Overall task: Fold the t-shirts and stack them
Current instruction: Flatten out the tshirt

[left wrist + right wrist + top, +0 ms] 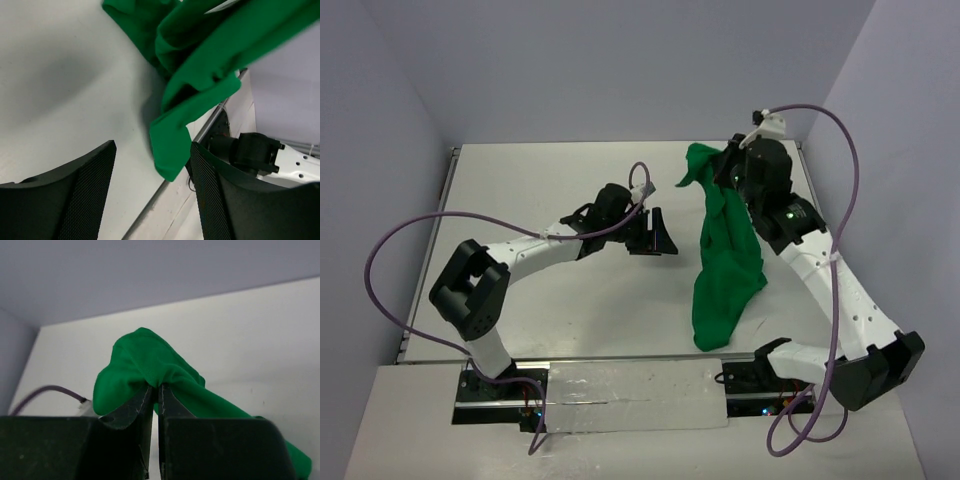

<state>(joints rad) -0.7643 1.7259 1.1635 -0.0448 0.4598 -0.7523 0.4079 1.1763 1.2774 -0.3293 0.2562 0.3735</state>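
On the right half of the table (550, 190), the green t-shirt (725, 260) hangs in a long, bunched drape from the right gripper (724, 166), which is up over the far right part of the surface. The jaws are pinched tight on a fold of cloth at the shirt's upper end. In the right wrist view the two fingers (137, 405) meet with almost no gap, and green fabric bulges over their tips. From that pinch the shirt runs down toward the near edge, and its lower end rests crumpled on the table close to the right arm's base. A short flap sticks out to the left of the held point. The left gripper (655, 235) sits near the table's middle, pointing right toward the shirt and not touching it. Its jaws stand wide apart with nothing between them. The left wrist view shows the hanging cloth beyond its fingers (85, 195).
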